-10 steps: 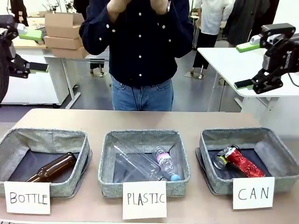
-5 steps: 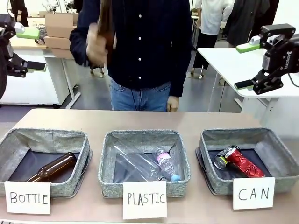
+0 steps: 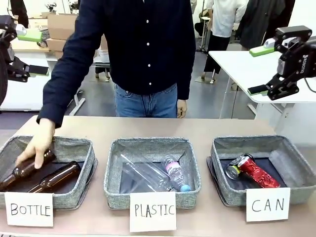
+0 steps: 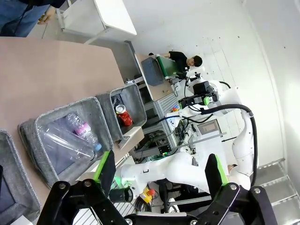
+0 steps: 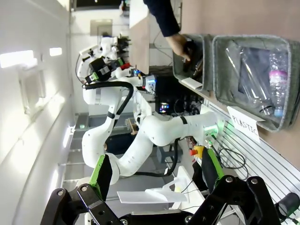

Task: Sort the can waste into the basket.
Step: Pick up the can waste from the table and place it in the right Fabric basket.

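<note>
Your risk is sitting near left: the person's hand is lowering a brown bottle into the BOTTLE basket, so any left-arm descent could be striking it. The red can is lying in the CAN basket at near right. Your left gripper and right gripper are hanging raised, jaws spread wide, gripping nothing.

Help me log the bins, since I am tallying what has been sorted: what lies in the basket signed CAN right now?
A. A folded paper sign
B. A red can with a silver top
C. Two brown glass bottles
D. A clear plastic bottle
B: a red can with a silver top lies on its side on the dark base of the CAN basket, at the robot's right end of the table.
</note>
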You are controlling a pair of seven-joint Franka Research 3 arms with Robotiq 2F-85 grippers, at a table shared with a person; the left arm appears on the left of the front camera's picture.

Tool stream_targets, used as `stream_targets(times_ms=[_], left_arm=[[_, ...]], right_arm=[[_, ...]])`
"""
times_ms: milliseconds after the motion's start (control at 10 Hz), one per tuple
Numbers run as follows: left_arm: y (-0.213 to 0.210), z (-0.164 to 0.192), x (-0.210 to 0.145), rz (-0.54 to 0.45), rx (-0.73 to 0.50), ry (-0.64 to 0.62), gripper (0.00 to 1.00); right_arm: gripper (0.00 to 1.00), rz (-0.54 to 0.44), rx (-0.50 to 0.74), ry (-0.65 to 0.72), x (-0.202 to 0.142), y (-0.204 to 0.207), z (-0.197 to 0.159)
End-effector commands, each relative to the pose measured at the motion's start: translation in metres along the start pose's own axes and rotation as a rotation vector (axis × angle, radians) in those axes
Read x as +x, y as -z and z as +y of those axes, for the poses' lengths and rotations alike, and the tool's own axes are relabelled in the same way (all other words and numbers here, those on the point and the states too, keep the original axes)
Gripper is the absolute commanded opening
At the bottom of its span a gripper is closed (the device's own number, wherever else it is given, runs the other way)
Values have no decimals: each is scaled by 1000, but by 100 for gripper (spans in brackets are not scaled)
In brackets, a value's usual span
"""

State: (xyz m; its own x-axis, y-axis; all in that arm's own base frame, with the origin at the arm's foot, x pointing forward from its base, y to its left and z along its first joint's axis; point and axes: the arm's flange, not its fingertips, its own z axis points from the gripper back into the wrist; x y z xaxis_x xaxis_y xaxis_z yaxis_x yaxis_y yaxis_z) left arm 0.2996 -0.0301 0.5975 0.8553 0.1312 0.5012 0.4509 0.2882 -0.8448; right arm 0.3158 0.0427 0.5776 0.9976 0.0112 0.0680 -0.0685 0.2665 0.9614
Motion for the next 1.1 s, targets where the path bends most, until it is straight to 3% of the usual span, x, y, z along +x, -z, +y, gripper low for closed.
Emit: stream_targets(times_ms=[0, 1000], left_arm=[[-1, 1, 3, -7, -28, 15, 100], [-1, 1, 3, -7, -28, 15, 100]], right_arm=[[100, 11, -9, -26, 2, -3, 1], [100, 11, -9, -26, 2, -3, 1]])
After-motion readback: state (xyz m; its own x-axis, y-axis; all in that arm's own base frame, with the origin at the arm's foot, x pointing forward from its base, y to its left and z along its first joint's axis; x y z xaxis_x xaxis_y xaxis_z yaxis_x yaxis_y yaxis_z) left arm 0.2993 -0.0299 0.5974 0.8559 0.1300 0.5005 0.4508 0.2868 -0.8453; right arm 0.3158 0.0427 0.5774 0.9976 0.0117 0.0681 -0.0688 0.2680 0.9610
